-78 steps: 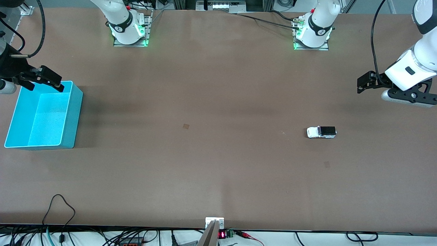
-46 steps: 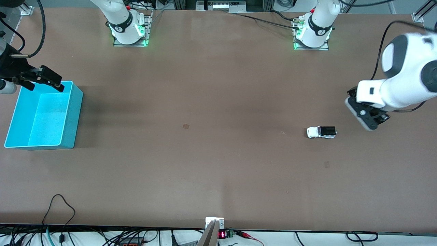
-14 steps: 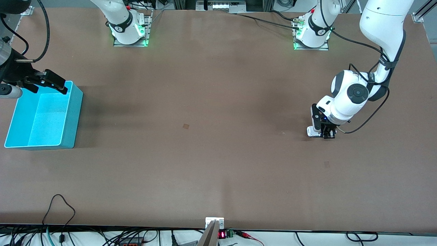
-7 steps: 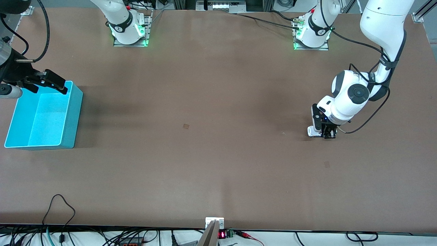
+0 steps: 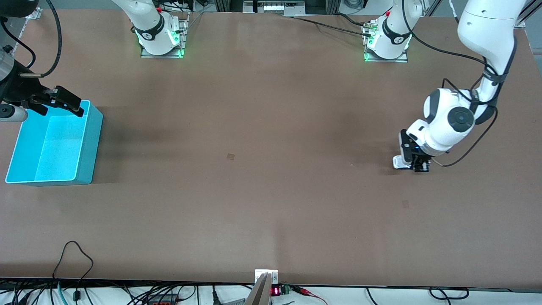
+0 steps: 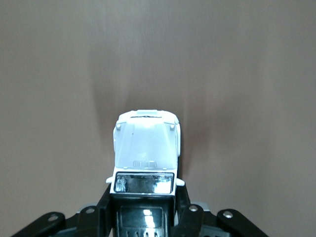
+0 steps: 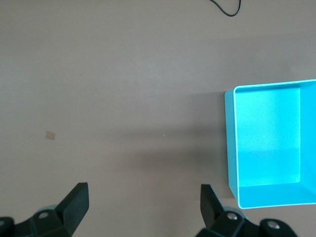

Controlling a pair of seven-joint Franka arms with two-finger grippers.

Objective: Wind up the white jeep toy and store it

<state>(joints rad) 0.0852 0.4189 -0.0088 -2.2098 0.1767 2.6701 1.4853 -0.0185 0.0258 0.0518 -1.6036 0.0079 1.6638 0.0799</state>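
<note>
left gripper (image 5: 419, 166) reaches down, clamping white jeep toy (image 6: 146, 148).

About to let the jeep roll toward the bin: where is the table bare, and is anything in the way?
The table lies bare between the white jeep toy, clamped in the left pincer, and the turquoise bin. The bin itself holds nothing. The only crowding is the open right pincer over the bin's rim.

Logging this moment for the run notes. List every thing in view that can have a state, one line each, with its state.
white jeep toy: upright on the table, gripped at its rear by the left gripper.
left gripper: shut on the white jeep toy, down at the table.
right gripper: open, holding nothing, waiting above the table beside the turquoise bin.
turquoise bin: upright, open-topped, nothing inside.
</note>
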